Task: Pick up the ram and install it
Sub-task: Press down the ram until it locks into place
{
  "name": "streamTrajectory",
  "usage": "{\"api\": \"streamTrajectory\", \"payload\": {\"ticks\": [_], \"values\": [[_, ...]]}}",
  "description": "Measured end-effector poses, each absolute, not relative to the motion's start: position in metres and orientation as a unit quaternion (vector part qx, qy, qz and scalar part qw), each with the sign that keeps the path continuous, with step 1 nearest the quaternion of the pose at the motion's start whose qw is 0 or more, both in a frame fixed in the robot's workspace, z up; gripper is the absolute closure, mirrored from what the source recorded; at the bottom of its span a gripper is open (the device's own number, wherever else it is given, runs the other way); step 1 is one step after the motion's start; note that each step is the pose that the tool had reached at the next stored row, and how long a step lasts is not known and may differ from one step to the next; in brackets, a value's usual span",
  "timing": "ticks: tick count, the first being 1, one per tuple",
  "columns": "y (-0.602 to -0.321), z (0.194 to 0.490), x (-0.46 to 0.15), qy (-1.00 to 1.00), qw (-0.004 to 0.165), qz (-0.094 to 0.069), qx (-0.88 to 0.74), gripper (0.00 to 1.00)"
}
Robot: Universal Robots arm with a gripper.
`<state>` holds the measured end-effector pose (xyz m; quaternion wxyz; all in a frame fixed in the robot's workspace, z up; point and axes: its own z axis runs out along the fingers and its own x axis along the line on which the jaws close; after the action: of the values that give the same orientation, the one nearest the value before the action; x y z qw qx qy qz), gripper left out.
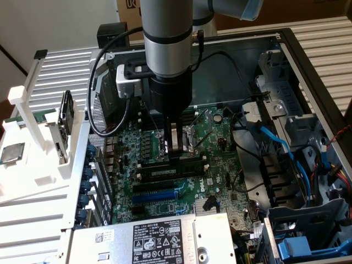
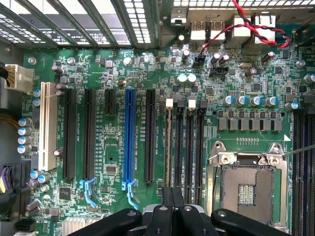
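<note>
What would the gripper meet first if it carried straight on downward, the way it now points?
Probably the ram, lying in a slot on the motherboard. The gripper, shut, points down at the stick's upper edge; whether it already touches is unclear.

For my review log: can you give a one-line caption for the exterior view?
Shut gripper lowered onto the ram lying in a slot on the green motherboard inside an open computer case.

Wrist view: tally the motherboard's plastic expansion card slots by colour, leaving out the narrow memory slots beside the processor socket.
White plastic expansion slot: 1
Blue plastic expansion slot: 1
Black plastic expansion slots: 4 (three long, one short)
Total: 6
</note>
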<state>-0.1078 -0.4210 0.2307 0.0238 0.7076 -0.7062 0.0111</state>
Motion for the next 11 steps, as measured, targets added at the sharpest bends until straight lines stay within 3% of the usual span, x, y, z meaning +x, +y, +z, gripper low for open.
{"api": "streamTrajectory", "payload": {"ticks": [11], "values": [[-0.4233,0.2308,-0.1095,-0.701,0.021,0.009,0.712,0.9]]}}
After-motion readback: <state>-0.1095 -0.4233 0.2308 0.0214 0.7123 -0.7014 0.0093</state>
